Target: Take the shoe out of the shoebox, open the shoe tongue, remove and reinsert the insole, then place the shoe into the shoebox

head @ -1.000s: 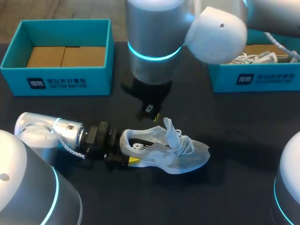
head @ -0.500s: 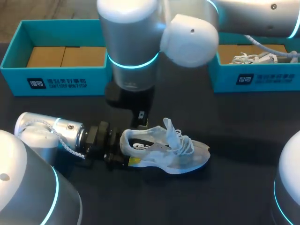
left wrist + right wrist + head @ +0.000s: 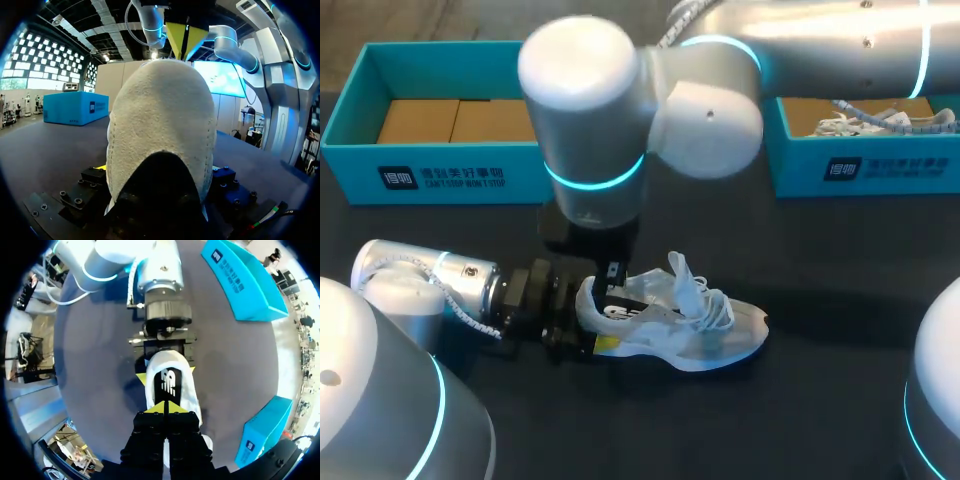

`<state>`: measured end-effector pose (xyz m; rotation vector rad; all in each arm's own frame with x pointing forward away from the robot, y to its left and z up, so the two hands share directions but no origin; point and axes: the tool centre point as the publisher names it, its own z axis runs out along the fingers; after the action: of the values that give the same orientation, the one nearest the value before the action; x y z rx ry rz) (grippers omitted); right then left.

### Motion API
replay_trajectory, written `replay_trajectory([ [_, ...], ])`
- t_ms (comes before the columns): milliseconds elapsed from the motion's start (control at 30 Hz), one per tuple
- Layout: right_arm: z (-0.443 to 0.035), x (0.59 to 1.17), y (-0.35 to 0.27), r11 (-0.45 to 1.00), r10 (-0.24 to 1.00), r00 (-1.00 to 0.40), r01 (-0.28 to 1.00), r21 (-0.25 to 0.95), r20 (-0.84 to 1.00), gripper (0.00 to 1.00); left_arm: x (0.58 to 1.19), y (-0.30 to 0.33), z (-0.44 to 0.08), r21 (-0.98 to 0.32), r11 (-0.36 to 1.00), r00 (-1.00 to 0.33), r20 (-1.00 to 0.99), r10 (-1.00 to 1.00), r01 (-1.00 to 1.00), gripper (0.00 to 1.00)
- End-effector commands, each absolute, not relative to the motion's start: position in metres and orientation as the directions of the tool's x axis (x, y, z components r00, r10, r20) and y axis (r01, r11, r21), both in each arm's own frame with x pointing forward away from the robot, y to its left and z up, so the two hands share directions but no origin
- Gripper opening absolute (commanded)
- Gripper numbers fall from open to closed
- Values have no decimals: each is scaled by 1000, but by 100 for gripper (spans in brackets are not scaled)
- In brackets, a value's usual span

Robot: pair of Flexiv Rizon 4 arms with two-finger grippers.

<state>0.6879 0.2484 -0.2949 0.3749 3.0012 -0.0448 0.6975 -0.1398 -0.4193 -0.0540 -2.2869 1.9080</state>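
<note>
- The shoe (image 3: 670, 325) is out, lying on the worktop (image 3: 820, 400), well apart from the shoebox (image 3: 440, 175).
- Left claw (image 3: 588, 325) pinches its heel from both sides.
- Right claw (image 3: 165, 408), tips pressed together, hangs right over the opening.
- The insole (image 3: 167, 382) sits inside, so pulling it, refitting and boxing all look left to do.

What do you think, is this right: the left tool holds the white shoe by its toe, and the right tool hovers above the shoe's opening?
Not quite. The left tool grips the white shoe by its heel, not its toe; the toe points away from it and lies free on the table. The head view shows this. The rest is correct: the right tool hovers above the shoe's opening.
</note>
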Motion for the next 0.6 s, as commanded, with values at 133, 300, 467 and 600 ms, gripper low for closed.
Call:
replay_trajectory([
  [133,-326,691,245,968,248,-962,252,-16,-114,0,700,-140,-424,-979,187,-986,102,132,-77,0],
  [300,-339,698,242,971,235,-963,237,-5,-132,0,700,-140,-424,-979,187,-986,102,132,-77,0],
  [467,-355,706,240,972,232,-964,234,-2,-134,0,700,-140,-424,-979,187,-986,102,132,-77,0],
  [600,-368,712,239,973,230,-965,232,0,-129,0,700,-140,-424,-979,187,-986,102,132,-77,0],
])
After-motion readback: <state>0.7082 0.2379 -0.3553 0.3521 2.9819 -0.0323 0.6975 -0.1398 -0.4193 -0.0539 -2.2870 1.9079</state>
